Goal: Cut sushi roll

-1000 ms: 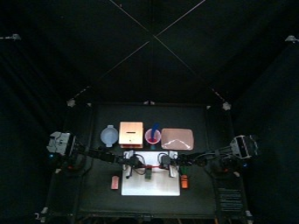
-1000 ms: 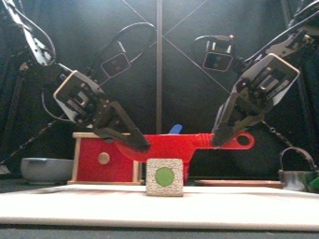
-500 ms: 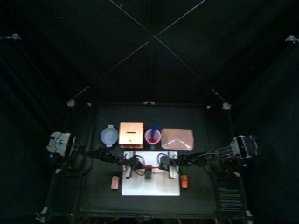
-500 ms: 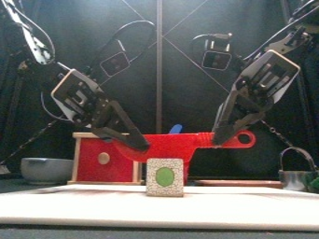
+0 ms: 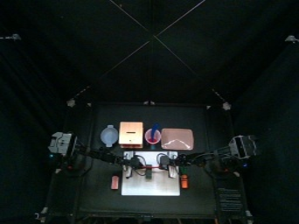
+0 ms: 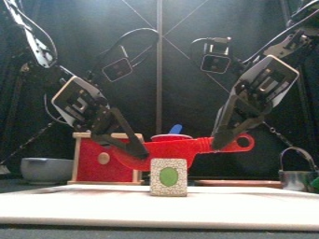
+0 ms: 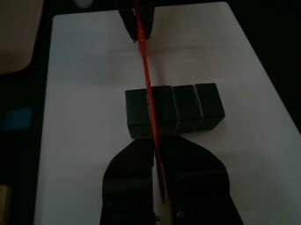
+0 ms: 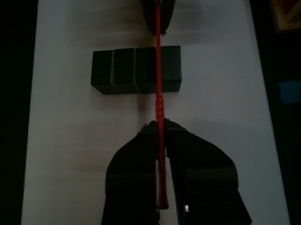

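The sushi roll [image 7: 177,107] is a short dark block scored into segments, lying on the white board [image 7: 70,105]. The front view shows its end face [image 6: 167,177] with a green centre. A thin red knife [image 6: 187,147] hangs level just above it, blade edge down, crossing the roll [image 8: 135,70] near one end. My left gripper [image 7: 152,148] is shut on one end of the knife [image 7: 143,75]. Shut on the other end is my right gripper [image 8: 159,132]. From above, both grippers [image 5: 138,162] [image 5: 173,162] meet over the board [image 5: 152,181].
Behind the board stand a grey bowl [image 5: 110,135], a tan box [image 5: 132,132], a small pink bowl [image 5: 153,136] and a pink board [image 5: 177,137]. Two orange-red oblong things [image 5: 114,181] [image 5: 184,182] flank the white board. A metal cup [image 6: 294,175] stands at the right.
The left gripper and its end of the knife have sunk slightly toward the roll. The right gripper has also sunk slightly.
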`<action>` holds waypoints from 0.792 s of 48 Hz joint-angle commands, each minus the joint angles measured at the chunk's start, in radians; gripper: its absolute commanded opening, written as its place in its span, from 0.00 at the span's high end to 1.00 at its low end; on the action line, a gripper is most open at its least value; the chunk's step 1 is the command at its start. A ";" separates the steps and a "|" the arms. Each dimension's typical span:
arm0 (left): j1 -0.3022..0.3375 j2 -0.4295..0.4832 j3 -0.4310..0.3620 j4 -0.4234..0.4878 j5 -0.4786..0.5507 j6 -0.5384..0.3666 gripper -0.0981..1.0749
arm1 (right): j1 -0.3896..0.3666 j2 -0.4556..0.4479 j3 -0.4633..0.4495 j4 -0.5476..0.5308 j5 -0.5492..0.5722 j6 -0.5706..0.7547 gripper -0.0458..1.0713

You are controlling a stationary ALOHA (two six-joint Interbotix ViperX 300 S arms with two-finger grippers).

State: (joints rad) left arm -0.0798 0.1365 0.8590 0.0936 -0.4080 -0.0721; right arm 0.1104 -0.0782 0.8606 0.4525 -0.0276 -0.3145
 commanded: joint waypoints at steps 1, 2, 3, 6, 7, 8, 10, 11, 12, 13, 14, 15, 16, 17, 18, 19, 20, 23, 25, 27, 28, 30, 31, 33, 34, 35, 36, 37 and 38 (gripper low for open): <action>0.003 0.002 0.002 -0.002 0.008 0.003 0.59 | 0.002 -0.009 -0.008 -0.003 0.002 -0.003 0.67; 0.003 0.003 0.002 -0.002 0.008 0.003 0.59 | 0.002 -0.005 -0.008 -0.003 0.002 -0.003 0.67; 0.003 0.005 0.003 -0.002 0.008 0.003 0.59 | 0.002 0.000 -0.008 -0.003 0.002 -0.003 0.67; 0.003 0.015 0.005 -0.002 0.008 0.003 0.59 | 0.002 0.015 -0.005 -0.005 0.002 -0.006 0.67; 0.003 0.018 0.005 -0.002 0.009 0.003 0.59 | 0.002 0.021 -0.005 -0.006 0.002 -0.006 0.67; 0.003 0.023 0.006 -0.002 0.009 0.003 0.59 | 0.002 0.031 -0.005 -0.009 0.002 -0.006 0.67; 0.003 0.029 0.008 -0.002 0.012 0.003 0.59 | 0.000 0.049 -0.003 -0.020 0.002 -0.006 0.67; 0.005 0.032 0.008 -0.002 0.015 0.003 0.59 | -0.003 0.055 -0.003 -0.025 0.002 -0.006 0.67; 0.003 0.035 0.008 -0.002 0.018 0.003 0.59 | -0.006 0.064 -0.002 -0.031 0.002 -0.006 0.67; 0.003 0.040 0.008 -0.002 0.021 0.003 0.59 | -0.009 0.071 -0.002 -0.037 0.002 -0.003 0.67; 0.005 0.041 0.008 -0.002 0.026 0.003 0.59 | -0.012 0.077 -0.002 -0.043 0.002 -0.003 0.67; 0.003 0.044 0.008 -0.002 0.031 0.003 0.59 | -0.017 0.081 -0.002 -0.049 0.002 -0.003 0.67; 0.005 0.046 0.006 -0.002 0.034 0.003 0.59 | -0.018 0.086 -0.002 -0.054 0.002 -0.003 0.67; 0.003 0.049 0.006 -0.002 0.038 0.003 0.59 | -0.021 0.091 -0.003 -0.057 0.002 -0.003 0.67; 0.003 0.051 0.006 -0.002 0.041 0.003 0.59 | -0.025 0.094 -0.005 -0.061 0.002 -0.003 0.67; 0.003 0.051 0.006 -0.002 0.044 0.003 0.59 | -0.026 0.095 -0.005 -0.064 0.002 -0.003 0.66; 0.003 0.049 0.006 -0.002 0.048 0.003 0.59 | -0.029 0.097 -0.006 -0.067 0.002 -0.003 0.67; 0.003 0.043 0.005 -0.002 0.055 0.003 0.59 | -0.034 0.089 -0.009 -0.074 0.002 -0.003 0.67; 0.005 0.034 0.003 -0.002 0.058 0.003 0.59 | -0.034 0.072 -0.009 -0.078 0.003 -0.006 0.67; 0.003 0.017 0.002 -0.002 0.061 0.003 0.59 | -0.034 0.049 -0.008 -0.083 0.008 -0.006 0.67; 0.003 0.006 0.002 -0.002 0.061 0.003 0.59 | -0.035 0.037 -0.006 -0.086 0.011 -0.003 0.67; 0.005 -0.015 0.002 0.000 0.061 0.003 0.59 | -0.038 0.009 -0.002 -0.092 0.018 -0.003 0.67; 0.003 -0.034 0.000 -0.002 0.061 0.003 0.59 | -0.040 -0.006 0.000 -0.095 0.023 -0.003 0.67; -0.002 -0.057 0.000 0.000 0.061 0.005 0.59 | -0.040 -0.035 0.002 -0.100 0.032 -0.003 0.67; -0.002 -0.069 -0.002 0.000 0.061 0.003 0.59 | -0.040 -0.049 0.003 -0.101 0.035 -0.003 0.67; -0.003 -0.080 -0.002 0.000 0.061 0.003 0.59 | -0.040 -0.063 0.005 -0.101 0.040 -0.003 0.67; -0.005 -0.087 -0.002 0.000 0.061 0.005 0.59 | -0.038 -0.075 0.005 -0.103 0.043 -0.003 0.67; -0.006 -0.095 -0.002 0.000 0.061 0.005 0.59 | -0.037 -0.086 0.006 -0.103 0.046 -0.003 0.67; -0.008 -0.100 -0.003 0.000 0.061 0.005 0.59 | -0.034 -0.095 0.008 -0.103 0.049 -0.003 0.67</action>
State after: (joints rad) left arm -0.0782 0.0767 0.8544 0.0920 -0.3528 -0.0706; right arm 0.0706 -0.1089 0.8682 0.3543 0.0000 -0.3160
